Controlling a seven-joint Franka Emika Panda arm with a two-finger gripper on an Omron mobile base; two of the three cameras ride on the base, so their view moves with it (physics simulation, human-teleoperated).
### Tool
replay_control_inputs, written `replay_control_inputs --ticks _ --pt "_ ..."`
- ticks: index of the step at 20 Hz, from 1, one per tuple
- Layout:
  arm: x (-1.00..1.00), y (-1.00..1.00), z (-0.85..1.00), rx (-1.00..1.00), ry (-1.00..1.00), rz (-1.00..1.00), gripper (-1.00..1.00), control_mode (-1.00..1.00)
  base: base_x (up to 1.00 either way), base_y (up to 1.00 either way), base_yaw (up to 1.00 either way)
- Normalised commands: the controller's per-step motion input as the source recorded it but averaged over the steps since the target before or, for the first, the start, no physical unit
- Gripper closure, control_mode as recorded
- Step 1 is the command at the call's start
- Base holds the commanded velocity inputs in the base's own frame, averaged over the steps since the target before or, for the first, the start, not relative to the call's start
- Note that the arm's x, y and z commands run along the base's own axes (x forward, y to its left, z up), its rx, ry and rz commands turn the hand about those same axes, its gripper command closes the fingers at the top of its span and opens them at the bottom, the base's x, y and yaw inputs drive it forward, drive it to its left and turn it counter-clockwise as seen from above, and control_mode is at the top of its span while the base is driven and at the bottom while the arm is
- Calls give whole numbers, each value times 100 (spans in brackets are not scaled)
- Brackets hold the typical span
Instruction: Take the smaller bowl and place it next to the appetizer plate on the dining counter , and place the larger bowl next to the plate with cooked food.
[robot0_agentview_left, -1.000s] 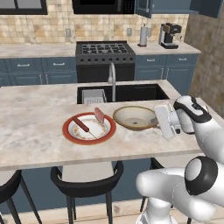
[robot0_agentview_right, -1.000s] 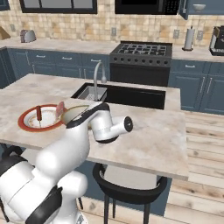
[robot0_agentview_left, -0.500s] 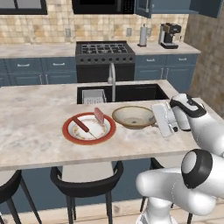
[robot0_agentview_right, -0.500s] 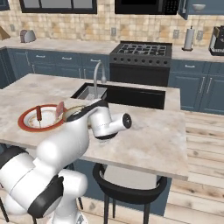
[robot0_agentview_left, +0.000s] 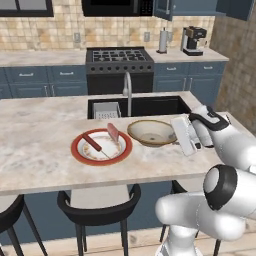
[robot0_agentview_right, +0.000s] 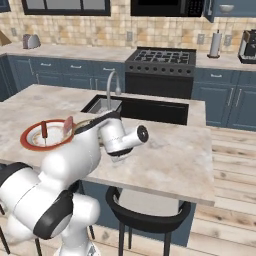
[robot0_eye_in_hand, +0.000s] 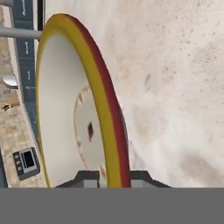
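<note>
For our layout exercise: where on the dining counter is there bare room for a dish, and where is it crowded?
Bare: dining counter left of the red-rimmed plate, and right of the gripper. Crowded: plate, larger bowl and sink sit close.

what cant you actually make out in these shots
- Right base view: the larger bowl is almost wholly behind the white arm.
- Right base view: the gripper, shut on the bowl's rim, is hidden by the arm's own wrist.
- Left base view: the meat on the plate with cooked food is too small to identify.
</note>
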Motion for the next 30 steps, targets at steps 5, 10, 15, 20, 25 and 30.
replay_control_inputs --ticks 5,10,15,20,25,30 --pt "-6 40 -18 1 -9 0 -100 -100 0 0 0" --pt "-33 2 24 0 -22 1 -100 -100 0 0 0" --pt "-55 -13 57 5 -19 0 -100 -100 0 0 0" --pt "-65 -6 68 0 -9 0 -100 -100 0 0 0" --pt "-88 0 85 -6 2 0 -100 -100 0 0 0" --pt "-80 0 85 -13 5 -4 -100 -100 0 0 0"
